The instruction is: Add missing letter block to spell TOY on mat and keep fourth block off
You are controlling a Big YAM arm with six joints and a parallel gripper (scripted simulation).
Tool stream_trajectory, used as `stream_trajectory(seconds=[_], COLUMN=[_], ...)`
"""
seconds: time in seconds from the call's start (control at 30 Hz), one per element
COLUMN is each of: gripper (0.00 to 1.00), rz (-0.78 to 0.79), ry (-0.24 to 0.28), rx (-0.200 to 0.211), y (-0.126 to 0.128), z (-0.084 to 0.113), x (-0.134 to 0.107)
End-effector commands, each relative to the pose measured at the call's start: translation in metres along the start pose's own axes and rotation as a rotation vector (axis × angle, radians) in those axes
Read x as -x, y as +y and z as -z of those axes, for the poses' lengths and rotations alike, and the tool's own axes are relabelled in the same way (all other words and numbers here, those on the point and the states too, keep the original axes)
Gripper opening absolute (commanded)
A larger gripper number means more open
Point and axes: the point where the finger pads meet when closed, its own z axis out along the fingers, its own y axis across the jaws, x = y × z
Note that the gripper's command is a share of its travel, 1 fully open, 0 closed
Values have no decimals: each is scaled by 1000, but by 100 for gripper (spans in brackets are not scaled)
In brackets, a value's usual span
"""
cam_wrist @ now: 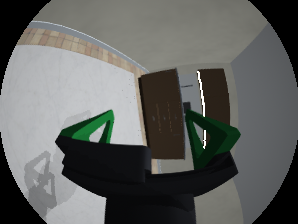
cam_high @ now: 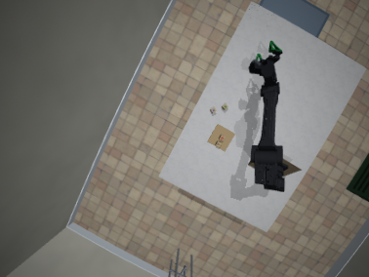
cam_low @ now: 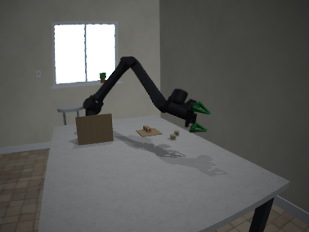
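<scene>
one wide white table (cam_high: 312,98) carries everything, my black arm (cam_high: 268,117) stretched long across it from the base. smaller, the tan mat (cam_high: 221,138) lies flat to one side of the arm, with two blocks (cam_low: 147,129) on it, touching or nearly so. smaller yet, two loose blocks (cam_high: 219,108) sit on the table just off the mat's edge, near each other but apart. one of them should bear the missing letter.

my pincer (cam_high: 266,52) hangs in the air well apart from all of them, green fingers spread fully, holding nothing.

i judge the step in hand is the reach back toward the loose pair. to do it well i should swing round, come down from straight above, fingers astride one block only, and first learn which face is which.

no letter is readable from any view; the blocks are too small. no brand shows.
</scene>
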Motion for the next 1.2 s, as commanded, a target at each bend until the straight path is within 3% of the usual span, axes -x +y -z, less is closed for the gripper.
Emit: stream_trajectory(seconds=[0.0,0.53,0.57,0.6,0.8,0.9,0.93,1.0,1.1,1.17], gripper=[100,100,100,100,100,100,100,100,100,100], rz=[-2,-2,-9,-11,-36,-73,-73,-107,-107,-148], ry=[-7,-7,-35,-36,-53,-81,-81,-103,-103,-124], rx=[-11,-11,-39,-36,32,94,94,152,152,223], y=[-7,-7,-24,-24,-6,3,3,12,12,26], z=[0,0,-1,1,22,47,47,72,72,102], x=[4,4,18,21,48,78,78,103,103,129])
